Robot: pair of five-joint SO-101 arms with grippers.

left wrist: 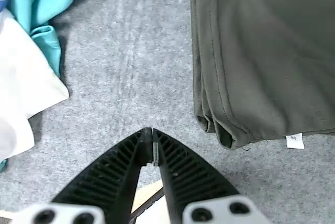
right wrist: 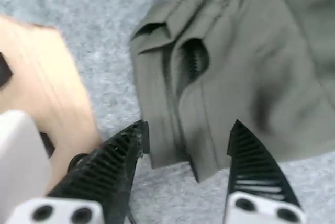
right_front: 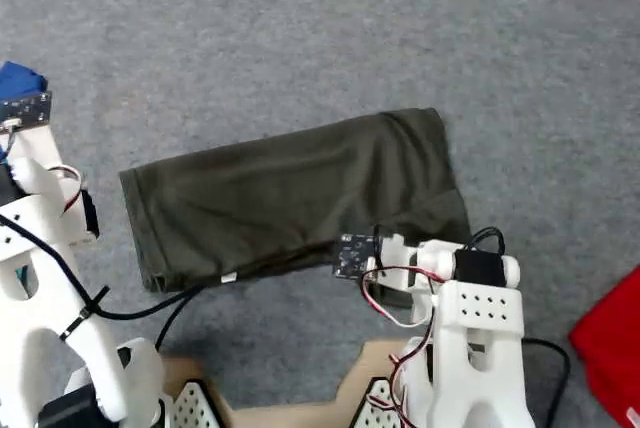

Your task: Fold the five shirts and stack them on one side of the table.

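across the middle of the grey tabletop (right_front: 300, 38) lies the dark olive shirt (right_front: 290, 198), already folded into a long band. its long axis runs from the lower left of the high view towards the upper right, only a little tilted. one short end is at the left, with a small white label (right_front: 228, 277) on the lower edge near it. the other short end is at the right, where the cloth is more wrinkled.

the right fingers (right wrist: 112, 164) are spread apart and empty. they stand over the lower right corner of the shirt, one finger on each side of the bunched hem, so the right arm (right_front: 480, 298) is clearly the nearer one. whether the tips touch the cloth i cannot tell. the left fingers (left wrist: 178, 171) are pressed together with nothing between them. they hang above bare tabletop, just off the left short end of the shirt.

i judge that the next fold should bring one short end over the other, along the long axis. for this the right fingers need only to close on the corner below them, while the left fingers must first open and go to the left end.

a teal shirt (left wrist: 47, 4) and a white shirt (left wrist: 21, 93) lie beside the left arm (right_front: 40, 248), and a red shirt (right_front: 610, 348) lies at the lower right edge.
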